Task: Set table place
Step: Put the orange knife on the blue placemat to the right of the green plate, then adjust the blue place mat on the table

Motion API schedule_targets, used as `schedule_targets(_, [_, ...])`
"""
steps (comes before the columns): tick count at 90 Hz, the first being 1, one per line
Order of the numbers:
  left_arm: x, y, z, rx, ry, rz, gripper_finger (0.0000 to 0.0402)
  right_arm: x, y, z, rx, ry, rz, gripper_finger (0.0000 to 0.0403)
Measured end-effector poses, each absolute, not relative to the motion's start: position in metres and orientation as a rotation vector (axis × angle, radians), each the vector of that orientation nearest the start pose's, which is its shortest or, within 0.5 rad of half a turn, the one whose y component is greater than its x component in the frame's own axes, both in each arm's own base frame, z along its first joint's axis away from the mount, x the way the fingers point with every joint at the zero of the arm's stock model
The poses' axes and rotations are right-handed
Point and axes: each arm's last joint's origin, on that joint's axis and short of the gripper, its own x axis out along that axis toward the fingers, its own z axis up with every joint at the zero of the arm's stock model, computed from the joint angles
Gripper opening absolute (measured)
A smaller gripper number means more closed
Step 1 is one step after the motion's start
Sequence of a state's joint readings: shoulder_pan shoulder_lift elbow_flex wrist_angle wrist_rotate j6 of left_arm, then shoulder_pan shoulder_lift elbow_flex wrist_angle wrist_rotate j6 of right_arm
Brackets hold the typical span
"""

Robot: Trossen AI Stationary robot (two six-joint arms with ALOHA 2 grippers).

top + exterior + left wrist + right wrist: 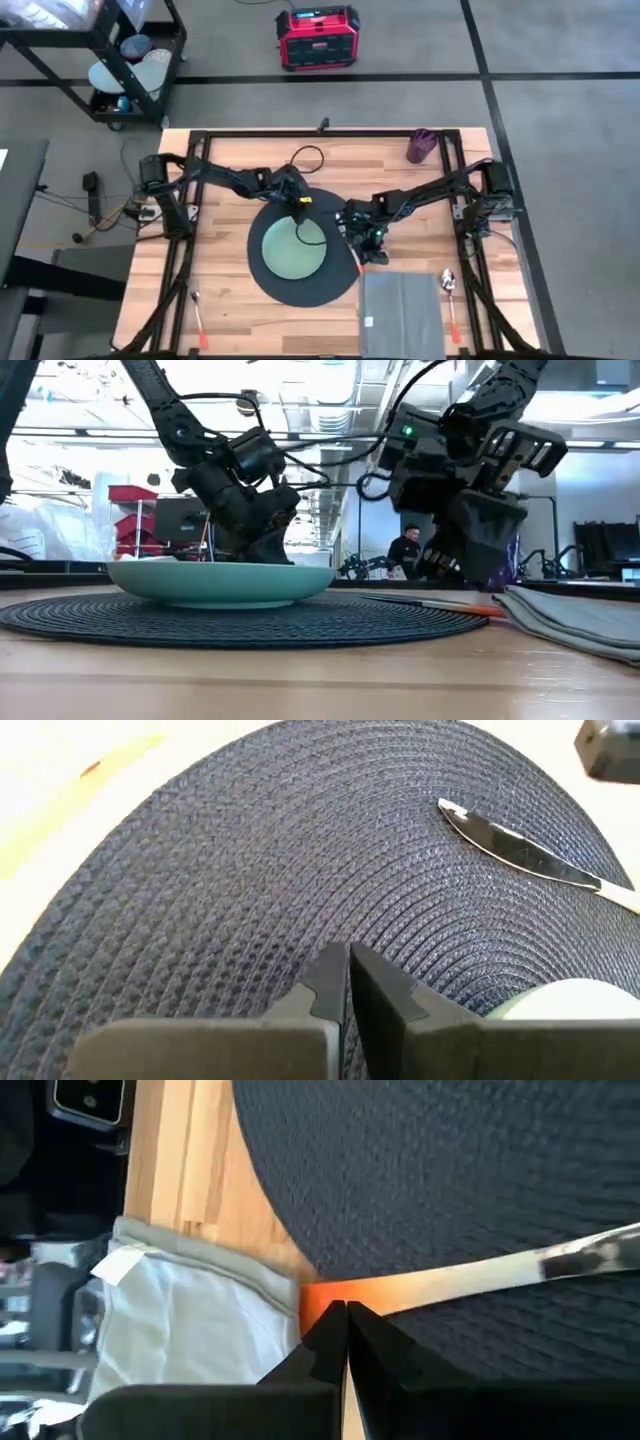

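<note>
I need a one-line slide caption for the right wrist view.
Right gripper shut above a knife's orange handle, lying across the placemat edge beside the folded napkin.

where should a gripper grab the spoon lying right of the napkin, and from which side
Grip the spoon at the middle of its slim orange handle, coming straight down from above. It lies flat on the table, bowl toward the far edge, so the fingers should close across the handle's width.

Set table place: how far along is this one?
Done: plate on the placemat, napkin and spoon to its right. In hand: right gripper, shut, at the knife lying across the mat's edge. Left: an orange-handled utensil lies far off leftward. Left gripper hovers shut over the mat.
</note>
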State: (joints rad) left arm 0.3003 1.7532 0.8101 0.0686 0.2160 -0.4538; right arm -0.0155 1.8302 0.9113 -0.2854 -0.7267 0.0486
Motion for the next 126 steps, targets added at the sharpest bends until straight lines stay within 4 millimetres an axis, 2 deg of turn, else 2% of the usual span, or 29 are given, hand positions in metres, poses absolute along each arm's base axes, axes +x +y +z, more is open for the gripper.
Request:
schedule_targets(9, [0.309,0.089,0.126,-0.649,0.822,0.272,0.0,0.321,0.016,0.107,0.529,1.184,0.636,0.0])
schedule_targets(32, [0.309,0.089,0.126,-0.639,0.824,0.266,0.0,0.325,0.014,0.108,0.541,1.191,0.659,0.0])
schedule_targets(55, [0.309,0.089,0.126,-0.643,0.823,0.266,0.0,0.326,0.003,0.106,0.509,1.214,0.539,0.0])
schedule_targets(62, [0.309,0.089,0.127,-0.644,0.821,0.265,0.0,0.33,-0.001,0.11,0.488,1.206,0.462,0.0])
schedule_targets(75, [0.31,0.088,0.127,-0.645,0.82,0.263,0.0,0.34,-0.004,0.118,0.418,1.177,0.42,0.0])
schedule_targets(94, [0.311,0.084,0.127,-0.646,0.823,0.255,0.0,0.337,-0.003,0.118,0.407,1.23,0.406,0.0])
schedule_targets(126, [0.313,0.082,0.128,-0.652,0.808,0.253,0.0,0.338,0.011,0.118,0.393,1.229,0.437,0.0])
